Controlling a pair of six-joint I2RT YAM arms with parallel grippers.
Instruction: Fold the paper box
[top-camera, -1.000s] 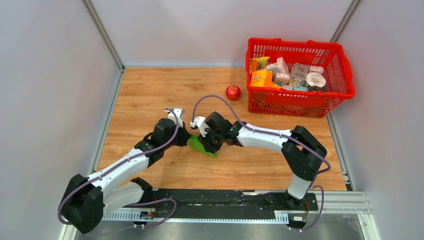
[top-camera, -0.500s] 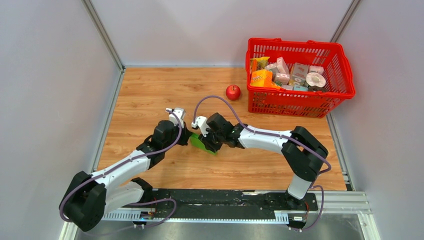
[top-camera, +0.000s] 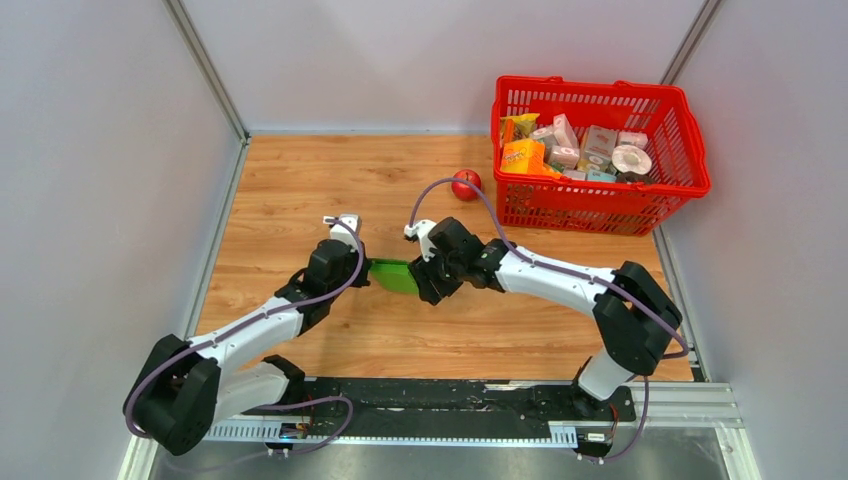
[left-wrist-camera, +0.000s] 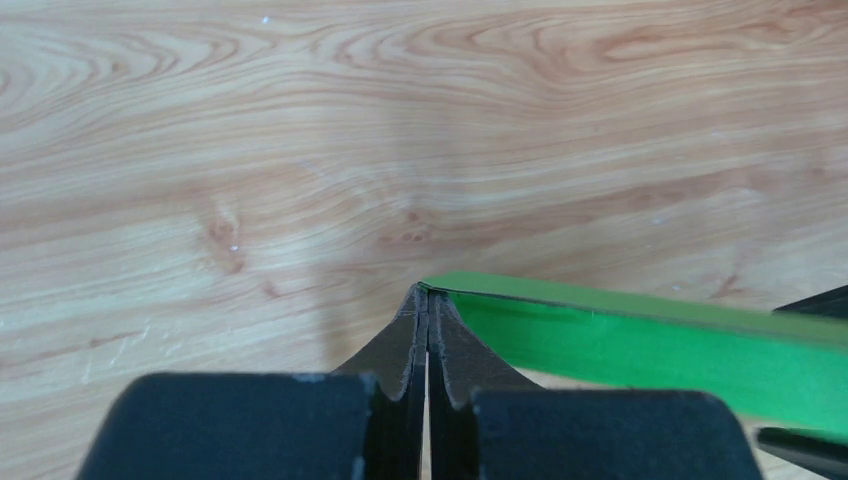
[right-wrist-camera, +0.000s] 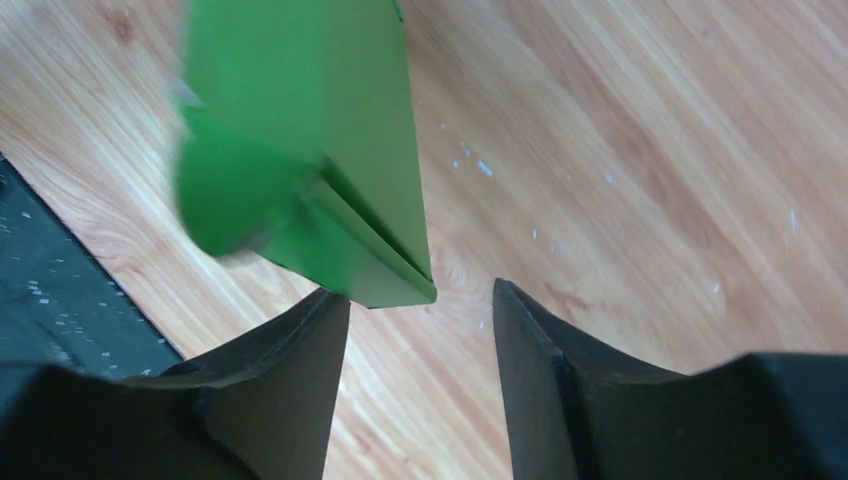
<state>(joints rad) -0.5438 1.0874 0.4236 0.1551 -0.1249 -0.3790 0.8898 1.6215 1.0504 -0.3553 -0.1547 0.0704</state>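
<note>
The left tool (left-wrist-camera: 428, 300) is pinching one corner of the bright green, thin cardboard paper box (top-camera: 393, 275). Its fingers are pressed fully together, and the green sheet is coming out right at their tips. This grip seems to be doing the job of an anchor: it is keeping the paper box raised a little above the pale wooden surface (top-camera: 300, 180), roughly level, so that the far end is facing the other arm.

The right tool (top-camera: 424, 282) is standing with its jaws apart and gripping nothing. In the right wrist view a folded corner of the paper box is sitting just ahead of the gap between the two fingers, touching neither. The spread jaws are probably lining up for a fresh hold on that creased end, where a rounded flap is hanging down, blurred.

The paper box is lying between the two tools, near the middle of the surface and well apart from everything else. That is leaving both arms free room around it.

Counting: there is one paper box, two tools, one round red apple (top-camera: 463, 184) with a purple cable crossing in front of it, and one red plastic basket (top-camera: 690, 150) in the far right corner. The basket is holding several small printed packages, too crowded to number.
</note>
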